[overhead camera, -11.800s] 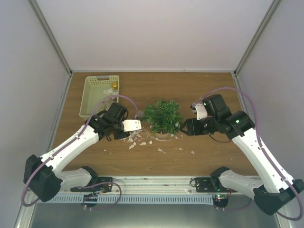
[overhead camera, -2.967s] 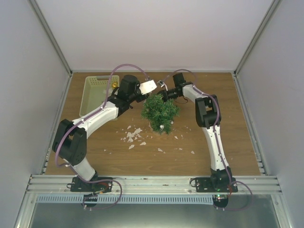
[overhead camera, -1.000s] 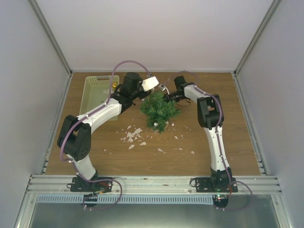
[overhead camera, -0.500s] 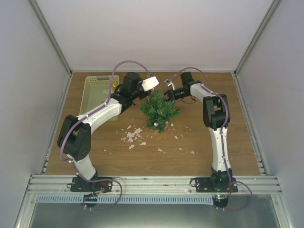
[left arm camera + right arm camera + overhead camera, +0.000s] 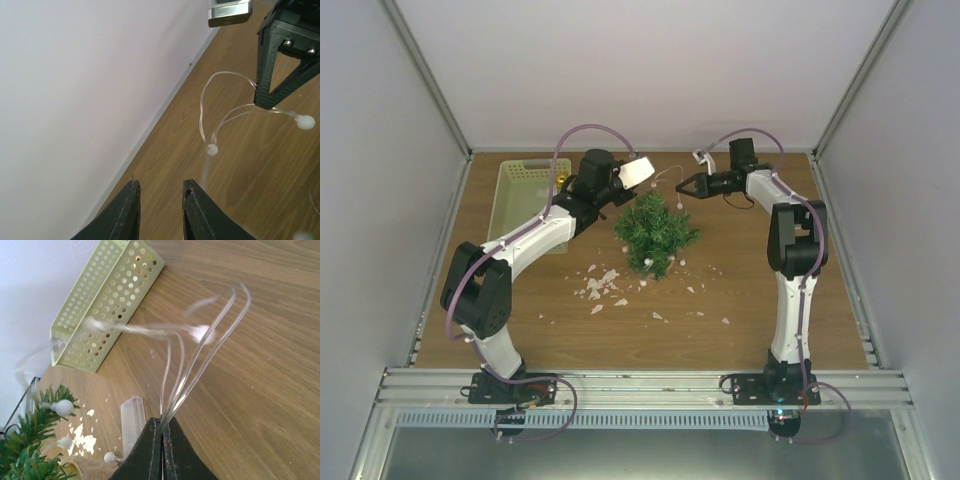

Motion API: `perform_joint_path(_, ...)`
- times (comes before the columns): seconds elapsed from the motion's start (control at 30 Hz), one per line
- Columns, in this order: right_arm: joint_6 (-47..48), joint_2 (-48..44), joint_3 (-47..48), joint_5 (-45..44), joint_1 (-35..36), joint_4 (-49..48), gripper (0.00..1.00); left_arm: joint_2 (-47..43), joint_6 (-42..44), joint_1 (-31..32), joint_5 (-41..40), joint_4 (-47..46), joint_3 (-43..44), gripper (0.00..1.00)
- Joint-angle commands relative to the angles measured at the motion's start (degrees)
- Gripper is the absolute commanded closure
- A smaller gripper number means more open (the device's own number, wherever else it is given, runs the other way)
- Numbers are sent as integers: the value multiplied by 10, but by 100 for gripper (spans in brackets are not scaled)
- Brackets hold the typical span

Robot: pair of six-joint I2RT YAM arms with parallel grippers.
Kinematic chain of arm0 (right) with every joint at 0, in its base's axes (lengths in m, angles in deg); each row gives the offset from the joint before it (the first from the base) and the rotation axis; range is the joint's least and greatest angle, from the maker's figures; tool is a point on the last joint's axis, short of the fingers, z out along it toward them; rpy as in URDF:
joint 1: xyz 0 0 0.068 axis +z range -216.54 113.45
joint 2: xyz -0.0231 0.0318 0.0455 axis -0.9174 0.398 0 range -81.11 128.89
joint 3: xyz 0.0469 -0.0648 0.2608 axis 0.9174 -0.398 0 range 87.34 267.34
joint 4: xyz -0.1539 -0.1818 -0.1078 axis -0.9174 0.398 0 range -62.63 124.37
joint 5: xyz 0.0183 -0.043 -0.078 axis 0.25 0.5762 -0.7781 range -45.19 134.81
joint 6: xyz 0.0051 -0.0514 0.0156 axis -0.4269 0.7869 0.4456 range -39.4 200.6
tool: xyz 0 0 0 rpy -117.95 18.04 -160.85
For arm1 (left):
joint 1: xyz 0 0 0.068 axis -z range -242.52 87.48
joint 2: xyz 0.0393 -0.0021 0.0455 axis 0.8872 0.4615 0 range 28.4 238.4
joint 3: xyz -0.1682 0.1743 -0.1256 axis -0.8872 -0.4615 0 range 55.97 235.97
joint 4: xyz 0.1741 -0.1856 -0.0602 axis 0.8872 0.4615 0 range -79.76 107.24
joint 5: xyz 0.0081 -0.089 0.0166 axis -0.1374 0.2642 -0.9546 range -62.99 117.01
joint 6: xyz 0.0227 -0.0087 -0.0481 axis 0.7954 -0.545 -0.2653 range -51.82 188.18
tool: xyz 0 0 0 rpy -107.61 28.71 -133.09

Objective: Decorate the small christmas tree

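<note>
The small christmas tree stands mid-table, and its green branches show at the lower left of the right wrist view. A clear-wired light string with white bulbs trails from the tree. My right gripper hangs behind and to the right of the tree. Its tips are shut on several strands of that string. My left gripper is behind and left of the tree, jaws open and empty. A string bulb dangles just ahead of them, and the right gripper is beyond it.
A pale yellow-green basket sits at the back left with a gold ornament inside. White flakes litter the wood in front of the tree. A clear plastic box lies by the tree's base. The back wall is close.
My right gripper has drawn away from the tree toward the back right, pulling the light string along. My left jaws have opened and no longer hold the wire.
</note>
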Motion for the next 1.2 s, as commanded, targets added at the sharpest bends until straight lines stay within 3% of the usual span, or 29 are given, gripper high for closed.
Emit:
perform_joint_path(0.0, -6, -25, -12, -18, -4, -14, 99, 4, -8, -4, 1, -17, 16, 73)
perform_joint_path(0.1, -2, -36, -19, -23, -10, -10, 100, 3, -5, -4, -3, -17, 14, 62)
perform_joint_path(0.33, -1, -70, -42, -37, -32, -7, 99, 1, -2, -3, -5, -16, 10, 66)
perform_joint_path(0.73, -21, -95, -61, -52, -55, -28, 100, -8, -1, -17, -20, -24, -11, 60)
perform_joint_path(1.17, -46, -93, 12, -49, -55, -20, 99, -43, -51, -35, -5, 31, -69, 55)
